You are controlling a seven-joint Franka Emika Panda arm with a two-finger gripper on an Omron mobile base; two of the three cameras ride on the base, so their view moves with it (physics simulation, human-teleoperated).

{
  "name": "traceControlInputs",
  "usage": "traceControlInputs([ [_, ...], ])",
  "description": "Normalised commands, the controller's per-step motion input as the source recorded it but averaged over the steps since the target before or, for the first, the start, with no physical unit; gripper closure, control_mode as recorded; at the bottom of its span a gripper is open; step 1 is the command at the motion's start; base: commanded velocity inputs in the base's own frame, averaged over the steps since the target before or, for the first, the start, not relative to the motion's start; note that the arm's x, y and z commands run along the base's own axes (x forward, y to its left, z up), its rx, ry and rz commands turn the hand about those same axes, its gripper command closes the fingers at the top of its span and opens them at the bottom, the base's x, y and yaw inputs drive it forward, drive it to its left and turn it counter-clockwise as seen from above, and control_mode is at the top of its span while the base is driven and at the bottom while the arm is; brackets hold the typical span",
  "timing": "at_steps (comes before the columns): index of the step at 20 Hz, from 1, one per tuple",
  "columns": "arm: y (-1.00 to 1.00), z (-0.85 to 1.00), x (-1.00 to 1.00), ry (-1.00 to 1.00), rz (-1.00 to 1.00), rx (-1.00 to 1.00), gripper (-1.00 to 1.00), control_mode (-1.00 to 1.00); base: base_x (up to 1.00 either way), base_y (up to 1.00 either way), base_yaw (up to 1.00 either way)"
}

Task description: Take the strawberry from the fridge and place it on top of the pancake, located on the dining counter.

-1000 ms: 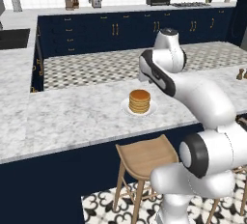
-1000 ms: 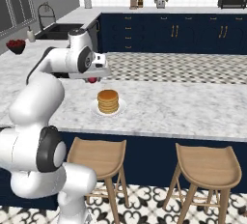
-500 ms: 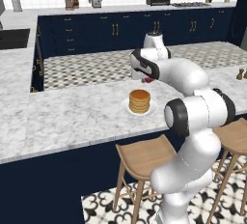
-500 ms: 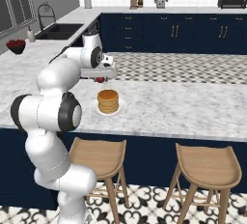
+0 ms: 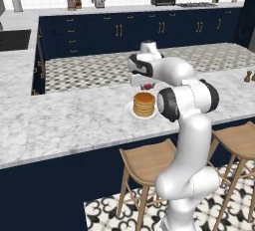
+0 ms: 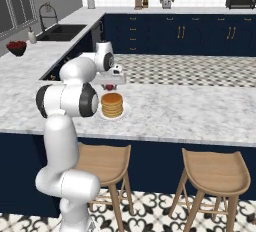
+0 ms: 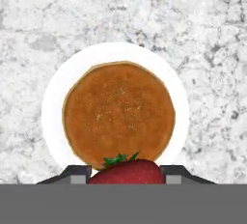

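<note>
Fingers point(image 7: 124, 175): we see them clamped on the strawberry point(image 7: 126, 171).
Hand view: we look straight down on the pancake point(image 7: 118, 112).
Base views: we see the strawberry over the worktop point(image 5: 69, 120), just beyond the stack.

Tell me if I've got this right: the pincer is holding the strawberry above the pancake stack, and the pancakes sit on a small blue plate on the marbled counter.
Not quite: the plate is white, not blue, as the hand view shows. The rest stands: the pincer holds the strawberry above the pancake stack on the marbled counter.
</note>
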Motion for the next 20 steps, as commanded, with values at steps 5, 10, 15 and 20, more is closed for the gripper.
traceControlInputs([
  [5,0.0,-0.37,0.6,0.02,-0.02,0.01,1.0,-1.0,0.0,0.0,0.0],
  [10,0.0,-0.08,-0.32,0.02,0.0,0.04,1.0,-1.0,0.0,0.0,0.0],
  [15,0.0,0.06,-0.39,0.0,0.0,0.01,1.0,-1.0,0.0,0.0,0.0],
  [20,0.0,-0.24,-0.01,0.11,0.0,-0.02,1.0,-1.0,0.0,0.0,0.0],
])
